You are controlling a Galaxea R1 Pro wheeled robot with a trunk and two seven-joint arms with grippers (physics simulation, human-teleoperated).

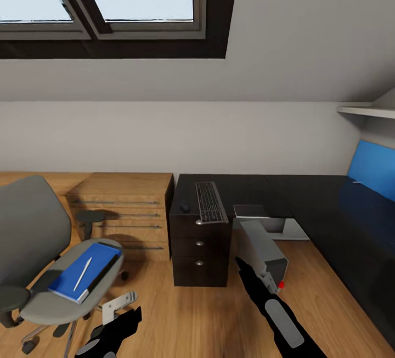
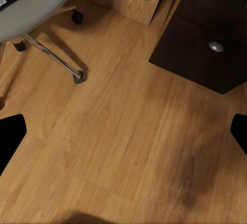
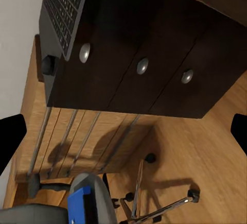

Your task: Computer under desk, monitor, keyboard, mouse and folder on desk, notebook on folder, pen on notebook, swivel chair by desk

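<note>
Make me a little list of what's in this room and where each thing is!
chair: grey swivel chair on the wooden floor, left of the chest of drawers
on chair seat: blue folder, pen on top
desk: black desk along the wall
on desk: keyboard, mouse beside it
under desk: computer
left pincer: open, empty
right pincer: near the computer, empty

I see a sloped white ceiling with a dark-framed skylight (image 1: 120, 1) showing pale sky. Below it runs a plain white wall (image 1: 181, 133). A light wooden chest of drawers (image 1: 129, 210) stands on the wood-plank floor (image 1: 164, 314). A white shelf (image 1: 367, 110) juts out at right.
</note>
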